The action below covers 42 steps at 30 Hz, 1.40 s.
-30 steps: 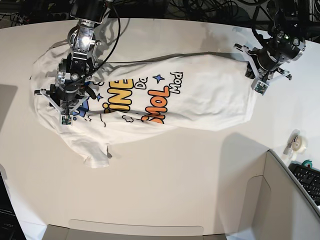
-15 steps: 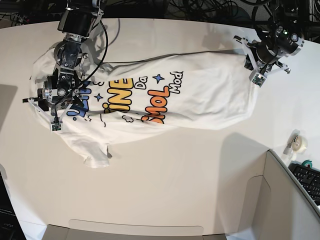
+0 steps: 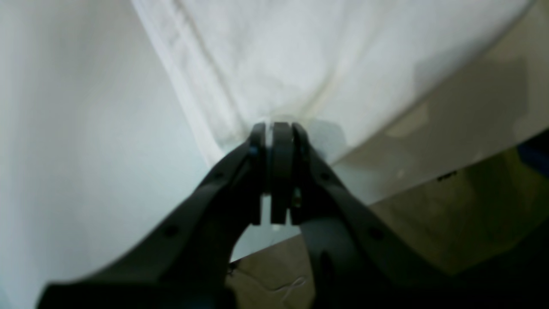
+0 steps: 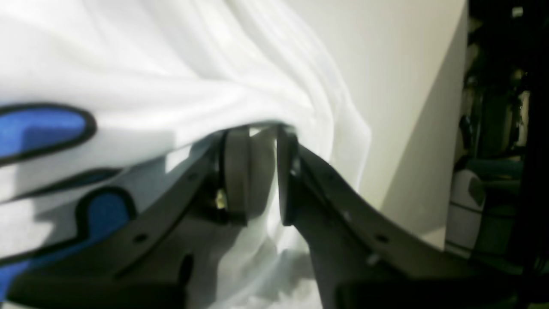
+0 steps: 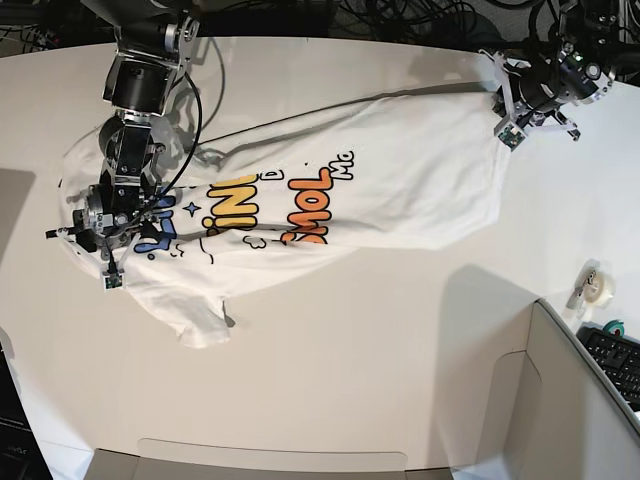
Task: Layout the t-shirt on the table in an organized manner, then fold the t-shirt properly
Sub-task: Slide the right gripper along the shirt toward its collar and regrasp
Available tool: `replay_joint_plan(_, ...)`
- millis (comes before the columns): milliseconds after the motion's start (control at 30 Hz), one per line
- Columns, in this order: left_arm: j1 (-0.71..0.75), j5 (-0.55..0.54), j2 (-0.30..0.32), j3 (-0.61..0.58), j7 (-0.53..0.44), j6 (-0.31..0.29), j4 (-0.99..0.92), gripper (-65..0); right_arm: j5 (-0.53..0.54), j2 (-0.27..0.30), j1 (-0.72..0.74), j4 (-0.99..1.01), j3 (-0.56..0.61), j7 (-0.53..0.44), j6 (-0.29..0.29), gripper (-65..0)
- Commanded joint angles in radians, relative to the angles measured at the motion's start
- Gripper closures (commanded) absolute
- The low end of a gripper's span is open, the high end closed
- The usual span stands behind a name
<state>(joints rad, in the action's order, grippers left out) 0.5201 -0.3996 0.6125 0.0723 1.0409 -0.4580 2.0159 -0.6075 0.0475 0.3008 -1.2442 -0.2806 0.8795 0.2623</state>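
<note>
Base view, t-shirt [image 5: 400, 180] on table [image 5: 350, 330], left jaws clenched on hem, right jaws part open over cloth.

White printed t-shirt [image 5: 380, 185] lying crumpled sideways on white table [image 5: 330, 350], hem edge prob. lifted.

I see a tangle of dark cables [image 5: 400, 15] running along the far edge in the base view. Grey-white box panels [image 5: 560, 400] stand at the near right corner, one flap [image 5: 270, 462] lying flat along the near edge. A roll of tape [image 5: 594, 285] sits just beside the panels, a black keyboard [image 5: 615, 360] behind them. Light is bright and even, soft shadows at left and beside the panels. Right wrist view shows dim, blurred clutter [image 4: 493, 128] beyond the edge.
</note>
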Motion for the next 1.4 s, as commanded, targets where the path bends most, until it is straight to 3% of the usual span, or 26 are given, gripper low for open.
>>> replay_joint_plan(0,-0.002,0.014,0.031,-0.002,0.000,0.003,-0.002,0.0,0.027,0.001,0.008,0.013,-0.003,0.030,0.027,-12.0)
replay_joint_plan(67,-0.004,0.014,0.053,-0.010,0.000,0.003,-0.016,-1.7,0.027,0.002,0.010,-0.015,-0.003,0.030,0.027,-12.0)
replay_joint_plan(300,-0.005,0.009,0.051,0.067,0.002,0.003,0.024,-18.8,0.028,-0.025,-0.024,-0.288,-0.003,0.086,0.028,-12.2)
replay_joint_plan(500,-0.007,0.008,0.051,0.088,0.002,0.003,0.052,-22.6,0.033,-0.047,-0.070,-0.513,-0.001,0.158,0.032,-12.3)
replay_joint_plan(633,-0.038,0.008,0.045,0.122,0.002,0.003,0.058,-22.5,0.033,-0.082,-0.140,-0.642,0.002,0.163,0.036,-12.3)
replay_joint_plan(733,-0.100,0.008,-0.015,0.211,0.000,0.003,0.058,-22.5,0.033,-0.105,-0.217,-0.698,0.057,0.163,0.070,-12.3)
replay_joint_plan(867,-0.193,0.008,-0.084,0.286,0.008,0.003,0.058,-22.4,0.033,-0.125,-0.318,-0.708,0.139,0.163,0.075,-12.2)
replay_joint_plan(967,-0.223,0.008,-0.115,0.235,0.008,0.003,0.055,-19.5,0.034,-0.128,-0.364,-0.705,0.192,0.160,0.075,-12.0)
replay_joint_plan(1133,-0.232,0.009,-0.121,0.048,0.008,0.003,0.050,0.0,0.034,-0.173,-0.397,-0.702,0.208,0.160,0.075,-12.0)
replay_joint_plan(1233,-0.285,0.014,-0.156,-0.032,0.008,0.003,0.036,-0.1,0.034,-0.179,-0.414,-0.702,0.212,0.160,0.075,-12.0)
replay_joint_plan(1367,-0.344,0.014,-0.227,-0.044,0.008,0.003,-0.002,0.0,0.034,-0.189,-0.438,-0.694,0.214,0.160,0.075,-11.9)
